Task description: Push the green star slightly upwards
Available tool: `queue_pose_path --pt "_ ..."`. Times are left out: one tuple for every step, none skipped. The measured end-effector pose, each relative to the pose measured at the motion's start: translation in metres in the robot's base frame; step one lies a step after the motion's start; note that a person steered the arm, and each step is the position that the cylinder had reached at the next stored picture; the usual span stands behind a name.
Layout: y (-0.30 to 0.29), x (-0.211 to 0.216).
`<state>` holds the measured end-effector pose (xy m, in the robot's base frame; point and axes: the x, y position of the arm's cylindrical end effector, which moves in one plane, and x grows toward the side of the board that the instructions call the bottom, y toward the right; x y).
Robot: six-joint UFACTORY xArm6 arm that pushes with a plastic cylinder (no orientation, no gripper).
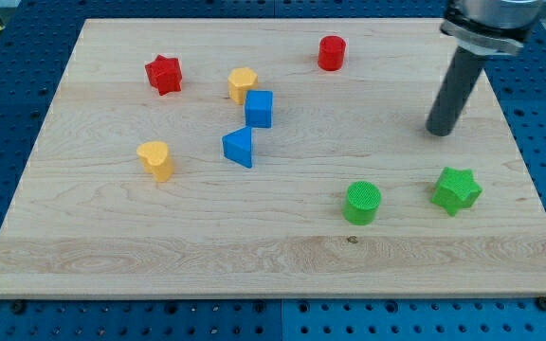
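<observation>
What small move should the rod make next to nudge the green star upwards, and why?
Probably swing my tip around to just below the green star. My tip now sits above the star, toward the view's top, apart from it, so pushing from there would drive it downward.

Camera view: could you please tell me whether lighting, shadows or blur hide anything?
Camera view: even lighting, sharp focus; soft short shadows beside the green star and green cylinder; my tip is crisp, above the star and apart from it.
</observation>
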<state>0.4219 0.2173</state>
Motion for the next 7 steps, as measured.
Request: queue_pose_path --pt "0.037 0.010" --pt "0.042 0.010" --pt "0.043 0.011" --pt "0.070 0.023" --pt "0.108 0.057" --pt "0.115 0.094" --pt "0.089 0.128"
